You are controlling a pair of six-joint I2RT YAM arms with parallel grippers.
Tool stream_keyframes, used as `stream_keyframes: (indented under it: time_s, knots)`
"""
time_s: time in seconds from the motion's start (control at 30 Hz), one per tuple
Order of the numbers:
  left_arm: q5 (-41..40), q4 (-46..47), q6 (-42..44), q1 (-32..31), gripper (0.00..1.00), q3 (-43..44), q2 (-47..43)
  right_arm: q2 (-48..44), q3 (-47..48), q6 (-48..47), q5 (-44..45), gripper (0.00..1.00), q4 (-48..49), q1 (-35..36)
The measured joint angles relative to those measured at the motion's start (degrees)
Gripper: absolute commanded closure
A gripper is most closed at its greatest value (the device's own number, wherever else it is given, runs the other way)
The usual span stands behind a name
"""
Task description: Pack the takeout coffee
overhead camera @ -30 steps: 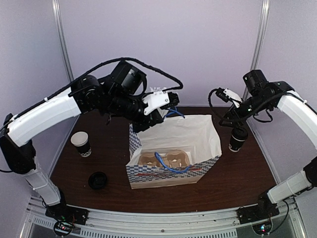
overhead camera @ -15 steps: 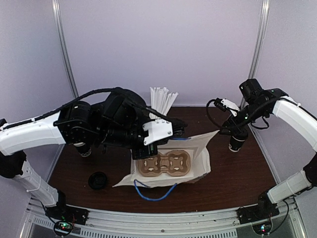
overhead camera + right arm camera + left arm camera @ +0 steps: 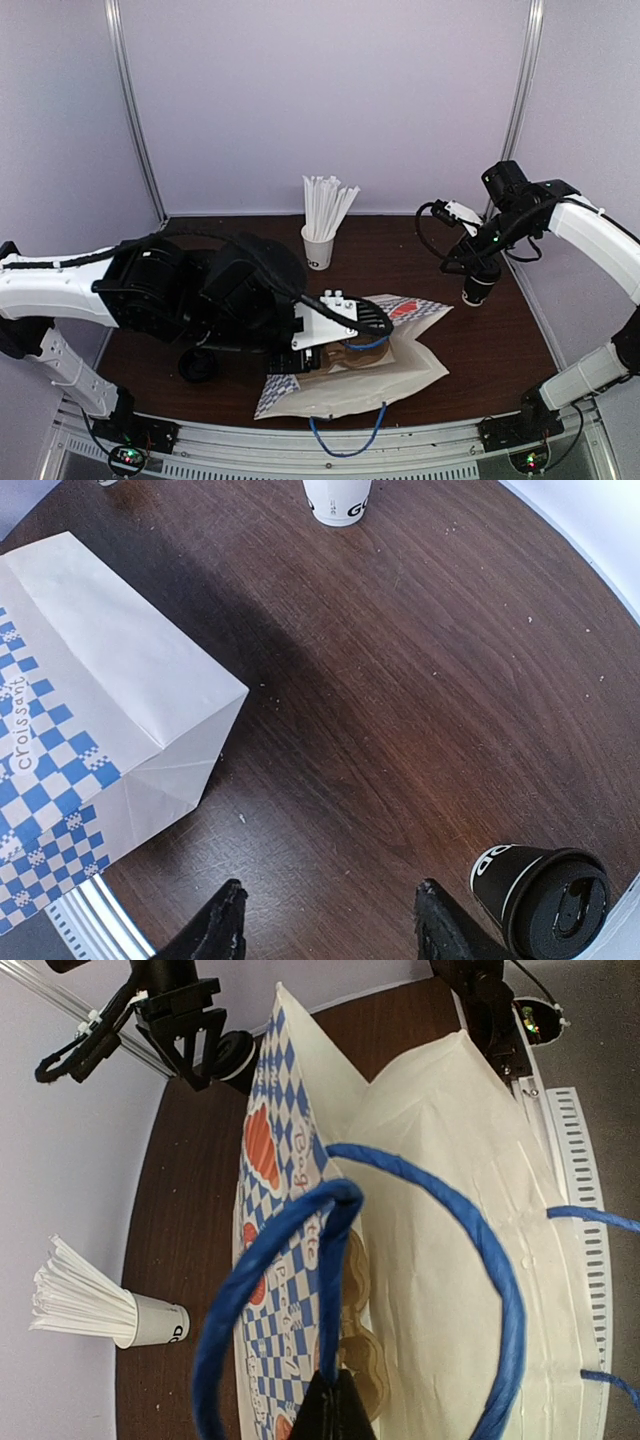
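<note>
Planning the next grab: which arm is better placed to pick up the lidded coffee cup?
Right. The open right gripper hangs close to the takeout coffee, which stands just outside its fingers. The left gripper is shut on the blue handle of the bag, far from that cup.

Your table (image 3: 420, 660) is dark wood, smooth and faintly shiny, with fine scratches. The bag (image 3: 110, 670) is matt, creased paper (its handle (image 3: 338, 1230) a twisted blue cord) — the takeout coffee (image 3: 545, 895) has a glossy plastic lid (image 3: 570, 908).
</note>
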Motion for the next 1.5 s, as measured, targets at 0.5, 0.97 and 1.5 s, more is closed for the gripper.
stream_keyframes:
  time_s: [0.5,0.97,1.5]
  knots:
    - [-8.1,0.1,-3.7,-2.8,1.0,-2.5,-3.3,0.5,0.0,-1.6,0.1,0.42,-0.5,0.0]
    - [-0.5,7.2,-5.9,20.1,1.0,-4.3,-2.5,5.9,7.8,-1.0,5.5,0.41,-3.6,-6.1]
    - [7.2,8.6,-5.9,28.0,0.55,-4.1,0.8,9.6,10.8,-1.9,8.2,0.37,-8.0,-17.0]
